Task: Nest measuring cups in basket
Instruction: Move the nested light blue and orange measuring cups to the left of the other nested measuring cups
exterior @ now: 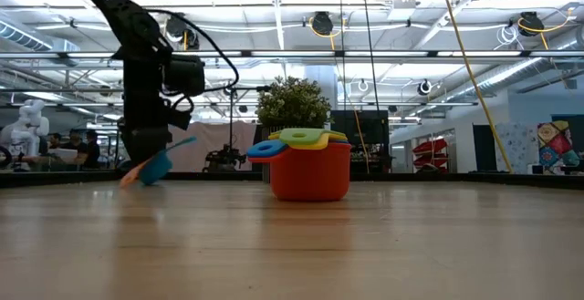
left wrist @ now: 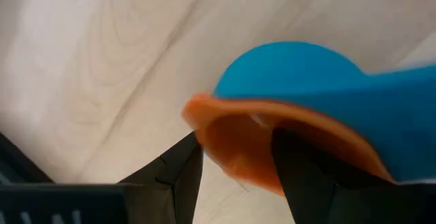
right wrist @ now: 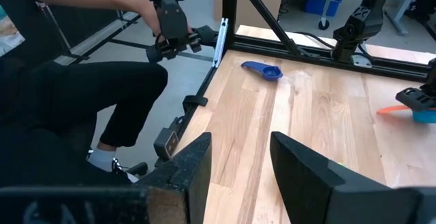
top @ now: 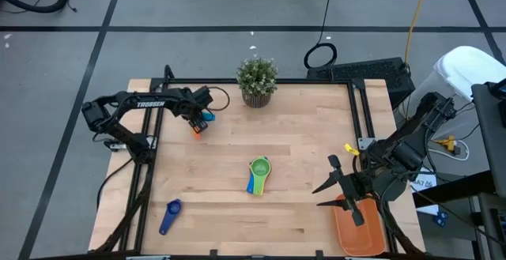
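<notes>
A potted plant (top: 257, 79) stands at the table's twelve o'clock edge. At ten o'clock the left gripper (top: 199, 120) pinches a light blue cup (top: 203, 117) stacked on an orange cup (top: 195, 130). Nested cups (top: 258, 174) sit mid-table, topped by green. A dark blue cup (top: 170, 216) lies at seven o'clock. The right gripper (top: 326, 189), jaws apart and empty, hovers by the basket (top: 360, 230) at five o'clock; what the basket holds cannot be told.

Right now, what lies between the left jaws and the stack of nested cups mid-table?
Only bare wooden tabletop, in the high view, between the left gripper and the stacked plastic measuring cups.
</notes>
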{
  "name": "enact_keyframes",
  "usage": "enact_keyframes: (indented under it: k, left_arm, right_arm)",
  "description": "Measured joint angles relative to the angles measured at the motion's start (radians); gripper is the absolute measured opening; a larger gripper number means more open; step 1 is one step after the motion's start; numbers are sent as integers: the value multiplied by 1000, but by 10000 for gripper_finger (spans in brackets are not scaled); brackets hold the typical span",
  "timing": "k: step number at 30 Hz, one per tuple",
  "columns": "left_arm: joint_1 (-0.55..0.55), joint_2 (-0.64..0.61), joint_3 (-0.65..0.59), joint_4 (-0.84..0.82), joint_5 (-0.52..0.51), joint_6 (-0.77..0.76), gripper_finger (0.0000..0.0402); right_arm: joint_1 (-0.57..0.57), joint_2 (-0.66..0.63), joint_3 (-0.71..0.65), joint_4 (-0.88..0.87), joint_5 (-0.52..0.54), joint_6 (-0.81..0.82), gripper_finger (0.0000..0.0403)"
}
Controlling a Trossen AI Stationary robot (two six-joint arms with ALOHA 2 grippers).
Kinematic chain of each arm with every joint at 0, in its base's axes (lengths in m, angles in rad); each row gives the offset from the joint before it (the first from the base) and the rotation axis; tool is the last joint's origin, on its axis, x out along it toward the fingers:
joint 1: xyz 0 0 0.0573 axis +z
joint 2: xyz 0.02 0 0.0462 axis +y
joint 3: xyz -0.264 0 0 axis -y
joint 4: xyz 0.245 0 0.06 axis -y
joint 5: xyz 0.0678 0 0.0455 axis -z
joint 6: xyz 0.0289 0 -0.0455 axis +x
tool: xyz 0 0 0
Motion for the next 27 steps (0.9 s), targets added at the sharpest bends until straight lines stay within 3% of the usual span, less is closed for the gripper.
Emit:
enact_keyframes:
  k: [10,27]
  left_arm:
    - [-47,-2,-3,-8,30,-28,179]
    - [-298,-2,-3,5,105,-136,179]
  right_arm:
    - [-28,0,0,9,0,-29,144]
    - [-35,0,-1,55,-3,-105,144]
